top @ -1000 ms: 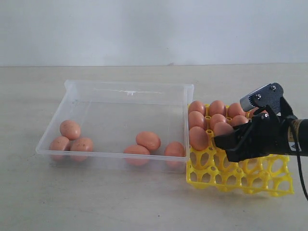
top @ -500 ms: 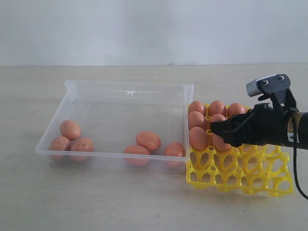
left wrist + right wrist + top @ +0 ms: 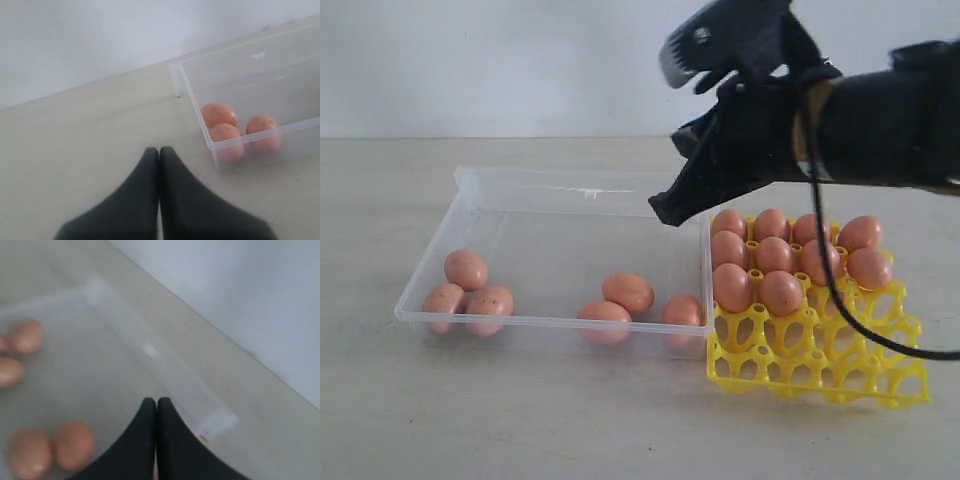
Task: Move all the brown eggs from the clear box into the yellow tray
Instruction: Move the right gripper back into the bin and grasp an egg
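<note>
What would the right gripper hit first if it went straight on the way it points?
Probably the bare floor of the clear box: the closed right gripper slants down over it, and its wrist view shows empty plastic ahead, the eggs off to one side. Depth is hard to judge.

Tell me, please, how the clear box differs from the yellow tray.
The clear box is transparent with solid walls; the yellow tray is an open lattice. The box is wider than the tray. Six brown eggs lie loose in the box; ten sit in the tray's cups. Both rest on the table.
</note>
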You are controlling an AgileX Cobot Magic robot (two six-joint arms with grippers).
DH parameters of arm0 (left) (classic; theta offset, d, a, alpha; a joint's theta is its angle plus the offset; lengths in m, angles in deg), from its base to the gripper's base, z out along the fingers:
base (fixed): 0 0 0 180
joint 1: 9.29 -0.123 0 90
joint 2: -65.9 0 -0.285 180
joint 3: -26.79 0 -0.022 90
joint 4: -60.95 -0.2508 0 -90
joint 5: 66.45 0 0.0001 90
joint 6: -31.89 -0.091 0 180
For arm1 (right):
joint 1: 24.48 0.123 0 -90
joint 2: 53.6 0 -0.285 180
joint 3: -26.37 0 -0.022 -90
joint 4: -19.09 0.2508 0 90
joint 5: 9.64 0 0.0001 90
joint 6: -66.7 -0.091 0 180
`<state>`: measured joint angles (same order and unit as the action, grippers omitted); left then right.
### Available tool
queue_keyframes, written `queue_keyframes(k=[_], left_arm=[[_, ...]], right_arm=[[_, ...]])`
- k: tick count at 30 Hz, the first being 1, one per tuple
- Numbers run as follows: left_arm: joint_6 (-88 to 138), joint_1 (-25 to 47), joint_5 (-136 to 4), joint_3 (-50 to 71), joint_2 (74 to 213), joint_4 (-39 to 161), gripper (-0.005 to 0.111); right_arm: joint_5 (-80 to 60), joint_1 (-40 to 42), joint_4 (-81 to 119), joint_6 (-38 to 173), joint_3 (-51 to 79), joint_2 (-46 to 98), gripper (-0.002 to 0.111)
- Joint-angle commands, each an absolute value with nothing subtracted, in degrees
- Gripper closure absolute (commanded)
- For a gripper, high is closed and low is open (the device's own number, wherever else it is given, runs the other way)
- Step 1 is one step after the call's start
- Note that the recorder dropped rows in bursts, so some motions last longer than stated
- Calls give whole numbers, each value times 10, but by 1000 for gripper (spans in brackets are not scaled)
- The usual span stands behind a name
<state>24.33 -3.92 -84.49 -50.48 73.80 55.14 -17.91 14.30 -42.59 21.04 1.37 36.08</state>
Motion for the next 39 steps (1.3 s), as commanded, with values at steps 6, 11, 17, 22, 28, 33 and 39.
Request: queue_keyframes(k=[6, 11, 17, 22, 28, 33, 39], left_arm=[[243, -40, -841, -504, 737, 556, 111], [243, -40, -841, -504, 737, 556, 111], [243, -40, -841, -504, 737, 556, 111], [243, -40, -841, -504, 737, 556, 111], [243, -40, -841, -504, 737, 556, 111], [243, -40, -841, -504, 737, 556, 111], [243, -40, -841, -504, 737, 556, 111]], right_arm=[[-714, 178, 290, 854, 438, 598, 109], [-796, 173, 343, 903, 592, 710, 109], [-796, 173, 247, 920, 616, 779, 101], [-796, 173, 213, 867, 616, 817, 68], [-786, 172, 181, 861, 616, 840, 44], [-775, 167, 168, 860, 616, 852, 44], [-760, 139, 173, 846, 616, 869, 44]])
